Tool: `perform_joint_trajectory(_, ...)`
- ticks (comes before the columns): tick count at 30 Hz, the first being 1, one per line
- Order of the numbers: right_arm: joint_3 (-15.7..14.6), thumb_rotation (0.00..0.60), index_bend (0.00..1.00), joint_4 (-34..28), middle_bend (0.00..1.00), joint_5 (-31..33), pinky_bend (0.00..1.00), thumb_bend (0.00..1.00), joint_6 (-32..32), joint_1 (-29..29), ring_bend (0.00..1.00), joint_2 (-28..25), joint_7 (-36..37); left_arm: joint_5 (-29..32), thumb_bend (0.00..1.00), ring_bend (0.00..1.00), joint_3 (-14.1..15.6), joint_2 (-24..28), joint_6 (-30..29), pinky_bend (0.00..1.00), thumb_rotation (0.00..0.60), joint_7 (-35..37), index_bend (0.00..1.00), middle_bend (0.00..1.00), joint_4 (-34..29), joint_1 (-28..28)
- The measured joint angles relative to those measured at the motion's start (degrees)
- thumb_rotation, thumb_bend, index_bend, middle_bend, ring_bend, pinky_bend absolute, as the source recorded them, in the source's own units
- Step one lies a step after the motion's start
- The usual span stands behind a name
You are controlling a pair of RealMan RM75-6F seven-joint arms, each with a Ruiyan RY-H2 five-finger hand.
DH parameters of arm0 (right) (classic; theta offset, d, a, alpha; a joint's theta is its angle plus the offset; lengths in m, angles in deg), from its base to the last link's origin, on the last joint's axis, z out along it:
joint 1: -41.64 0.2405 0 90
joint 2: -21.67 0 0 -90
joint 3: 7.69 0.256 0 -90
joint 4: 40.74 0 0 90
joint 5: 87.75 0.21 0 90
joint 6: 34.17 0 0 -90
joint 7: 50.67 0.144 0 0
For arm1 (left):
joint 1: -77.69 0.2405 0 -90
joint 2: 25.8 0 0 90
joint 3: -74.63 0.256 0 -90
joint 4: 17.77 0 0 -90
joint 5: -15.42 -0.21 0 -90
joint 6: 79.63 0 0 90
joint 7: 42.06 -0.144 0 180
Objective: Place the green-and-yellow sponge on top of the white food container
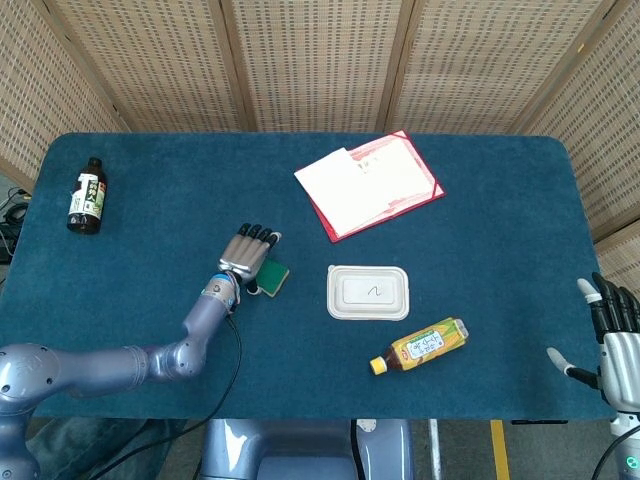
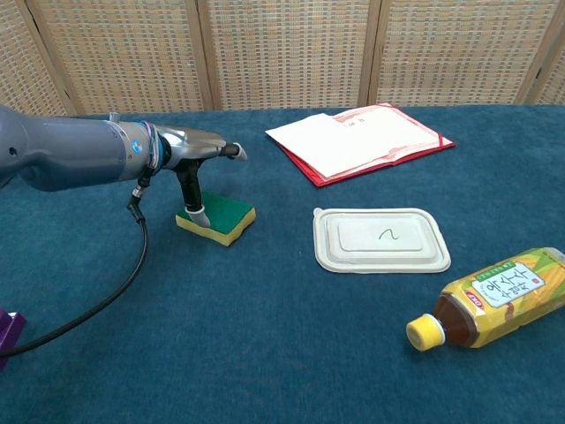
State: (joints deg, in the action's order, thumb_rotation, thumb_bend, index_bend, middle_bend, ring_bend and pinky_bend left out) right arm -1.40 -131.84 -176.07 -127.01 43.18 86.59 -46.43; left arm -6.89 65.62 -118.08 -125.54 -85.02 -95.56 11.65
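The green-and-yellow sponge (image 1: pixel 273 278) (image 2: pixel 218 220) lies flat on the blue table, green side up, a short way left of the white food container (image 1: pixel 369 292) (image 2: pixel 380 238). My left hand (image 1: pixel 248 258) (image 2: pixel 196 155) hovers just over the sponge with its fingers stretched out straight. Only the thumb points down and stands at the sponge's near edge. The container is closed, and nothing lies on its lid. My right hand (image 1: pixel 612 335) shows at the table's near right corner in the head view, fingers apart and holding nothing.
A yellow drink bottle (image 1: pixel 420 346) (image 2: pixel 494 300) lies on its side just in front of the container. Behind the container is an open red folder with papers (image 1: pixel 370 183) (image 2: pixel 362 140). A dark bottle (image 1: pixel 88 196) lies far left. A purple object (image 2: pixel 7 331) sits near left.
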Motion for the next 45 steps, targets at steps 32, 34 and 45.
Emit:
perform_joint_trajectory(32, 3.44, 0.6, 0.08, -4.75, 0.0, 3.22, 0.0, 0.0, 15.24, 11.47, 0.0, 2.49, -23.11, -47.41, 0.07, 0.0, 12.31, 27.24, -41.2, 0.0, 0.6, 32.35, 0.0, 0.0, -22.75, 44.16)
perform_joint_trajectory(34, 4.32, 0.6, 0.09, -7.11, 0.0, 5.0, 0.0, 0.0, 19.51, 14.58, 0.0, 3.01, -27.39, -49.2, 0.07, 0.0, 12.98, 27.22, -42.34, 0.0, 0.6, 32.68, 0.0, 0.0, -22.69, 45.64)
perform_joint_trajectory(45, 11.03, 0.6, 0.08, -9.86, 0.0, 31.24, 0.0, 0.0, 36.11, 35.29, 0.0, 17.32, -41.51, -51.46, 0.07, 0.0, 11.45, 30.89, -41.75, 0.0, 0.6, 35.45, 0.0, 0.0, -24.48, 48.8)
